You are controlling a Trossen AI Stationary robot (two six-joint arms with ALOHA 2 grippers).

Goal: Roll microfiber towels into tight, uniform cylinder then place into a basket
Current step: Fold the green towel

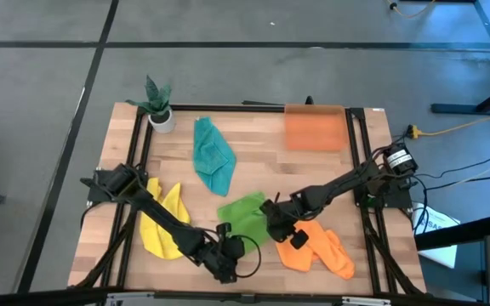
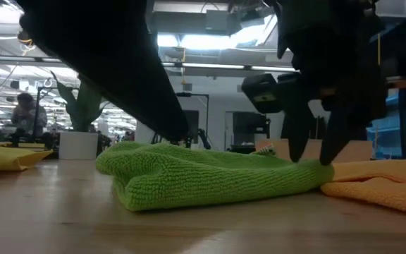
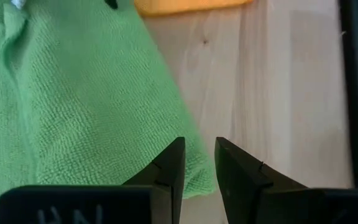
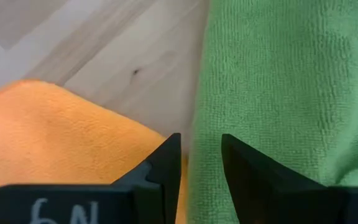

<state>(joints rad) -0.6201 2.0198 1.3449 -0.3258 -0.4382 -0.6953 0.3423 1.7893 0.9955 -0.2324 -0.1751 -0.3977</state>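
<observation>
Green towel [image 1: 245,214] lies crumpled near the middle of the worktop's front edge, not yet rolled. I have my left gripper [image 3: 199,163] at its front corner, jaws slightly apart with nothing between them. My right gripper [image 4: 201,157] hangs over the seam where green meets the orange towel [image 1: 320,248], jaws likewise a little parted and empty. I judge I'm still setting up to grasp. Next I need both jaws down on the green edge to flatten it, then roll it. The basket [image 1: 314,128] waits at the back right corner.
</observation>
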